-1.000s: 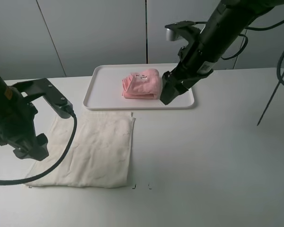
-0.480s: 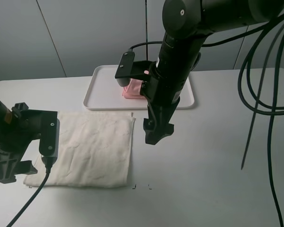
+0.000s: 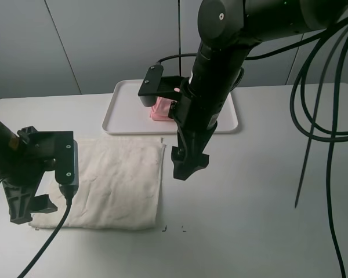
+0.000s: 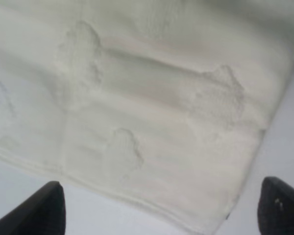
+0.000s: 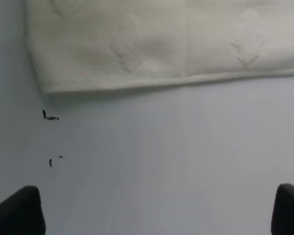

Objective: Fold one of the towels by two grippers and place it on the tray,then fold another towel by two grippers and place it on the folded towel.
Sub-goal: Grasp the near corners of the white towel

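The cream-white towel (image 3: 113,185) lies spread out flat on the pale surface (image 3: 261,197), on the left-hand side, its far edge just short of the near rim of the white tray (image 3: 112,120). On the tray sits the pink towel (image 3: 161,109), folded into a small bundle, though the right arm stands in front of it and I can see only a sliver. The left pincer (image 3: 30,207) hangs low over the near left corner of the cream-white towel, pointing down. From its own camera both black fingertips (image 4: 48,209) show far apart at the edges of the view, so it is spread wide with nothing between them, the embossed terry and its hemmed edge lying below. The tips do not touch the cloth. The right arm reaches across from the tray side, and the right pincer (image 3: 188,168) points down just beside the towel's right edge, over bare surface. It is also spread wide and empty, its fingertips (image 5: 19,210) well apart. Its camera shows the towel's hem and corner, and a few small dark marks (image 5: 50,116) on the surface close to that corner.
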Robot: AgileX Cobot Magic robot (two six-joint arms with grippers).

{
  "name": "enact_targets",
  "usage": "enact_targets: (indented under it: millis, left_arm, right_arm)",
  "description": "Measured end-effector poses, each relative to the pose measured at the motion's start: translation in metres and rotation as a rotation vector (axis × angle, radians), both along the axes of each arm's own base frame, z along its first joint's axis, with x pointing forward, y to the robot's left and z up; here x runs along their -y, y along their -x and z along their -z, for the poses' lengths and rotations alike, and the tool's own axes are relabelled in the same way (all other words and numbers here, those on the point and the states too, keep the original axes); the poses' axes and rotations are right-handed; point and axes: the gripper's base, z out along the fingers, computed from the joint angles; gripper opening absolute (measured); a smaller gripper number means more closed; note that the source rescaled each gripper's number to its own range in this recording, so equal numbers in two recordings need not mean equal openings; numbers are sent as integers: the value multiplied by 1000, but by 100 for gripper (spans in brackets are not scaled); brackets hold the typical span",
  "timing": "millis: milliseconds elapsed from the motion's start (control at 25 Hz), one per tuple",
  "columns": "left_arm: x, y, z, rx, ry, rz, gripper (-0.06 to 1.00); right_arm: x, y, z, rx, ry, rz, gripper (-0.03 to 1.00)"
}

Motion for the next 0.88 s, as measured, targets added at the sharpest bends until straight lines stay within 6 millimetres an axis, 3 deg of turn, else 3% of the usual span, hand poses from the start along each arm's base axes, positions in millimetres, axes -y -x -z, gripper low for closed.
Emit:
enact_targets:
  millis: [280,520,720,880]
  left_arm:
    - [-1,0,0,-4,-13,35,100]
    - [-32,-7,1,-48,-49,25,100]
    - [-37,-8,3,-78,1,144,100]
    - [-38,-7,17,-172,-30,207,100]
  right_arm:
    - [-2,1,0,-17,-19,13,99]
    - [-3,2,-1,-16,-26,-8,99]
    - [-20,16,-1,8,-46,-87,99]
    - [-34,28,8,8,-26,-152,99]
